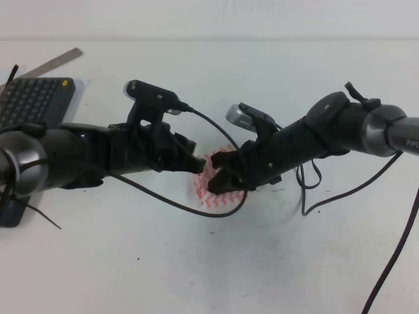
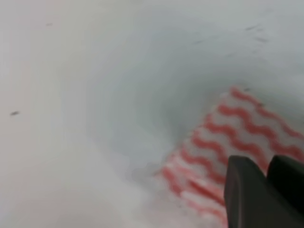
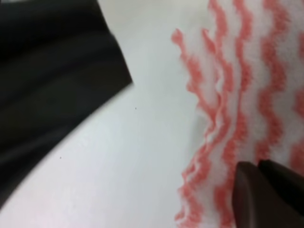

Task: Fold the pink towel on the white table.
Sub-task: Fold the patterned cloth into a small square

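Note:
The pink towel [image 1: 209,196] lies bunched small at the middle of the white table [image 1: 196,261], between both arms. My left gripper [image 1: 200,165] reaches in from the left to its upper left edge. In the left wrist view its fingers [image 2: 247,194] stand pressed together over the striped towel [image 2: 223,137]. My right gripper [image 1: 217,185] comes from the right and sits on the cloth's middle. In the right wrist view its fingers [image 3: 251,199] are also pressed together on the towel [image 3: 247,71], whose left edge shows doubled layers. The arms hide much of the cloth from above.
A black keyboard [image 1: 33,98] and a metal ruler [image 1: 55,62] lie at the far left. A black cable [image 1: 163,196] loops across the towel's near edge, and more cable [image 1: 314,190] hangs under the right arm. The left arm [image 3: 52,71] fills the right wrist view's upper left.

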### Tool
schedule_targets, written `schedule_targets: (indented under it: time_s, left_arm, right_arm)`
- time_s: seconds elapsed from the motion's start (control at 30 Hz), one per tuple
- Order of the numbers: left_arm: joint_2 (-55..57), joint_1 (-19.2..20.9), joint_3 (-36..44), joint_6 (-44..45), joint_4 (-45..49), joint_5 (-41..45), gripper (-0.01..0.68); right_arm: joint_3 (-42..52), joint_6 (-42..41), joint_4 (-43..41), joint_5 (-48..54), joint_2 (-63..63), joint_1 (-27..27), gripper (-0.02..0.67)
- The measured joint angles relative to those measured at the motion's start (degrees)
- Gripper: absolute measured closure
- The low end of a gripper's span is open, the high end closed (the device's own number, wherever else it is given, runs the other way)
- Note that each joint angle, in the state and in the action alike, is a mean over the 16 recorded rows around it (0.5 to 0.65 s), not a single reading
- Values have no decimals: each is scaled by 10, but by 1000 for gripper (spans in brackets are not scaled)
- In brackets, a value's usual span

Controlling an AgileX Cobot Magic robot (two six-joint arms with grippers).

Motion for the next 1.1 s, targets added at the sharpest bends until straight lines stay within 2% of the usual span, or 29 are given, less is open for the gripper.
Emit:
schedule_targets:
  time_s: [0.3,1.1]
  left_arm:
    - [3,0,0,0,-3,26,664]
    - [17,3,-1,-1,-31,15,664]
  right_arm:
    - [-16,2,-8,11,0,-1,650]
    - [-43,16,-42,41,-1,-14,650]
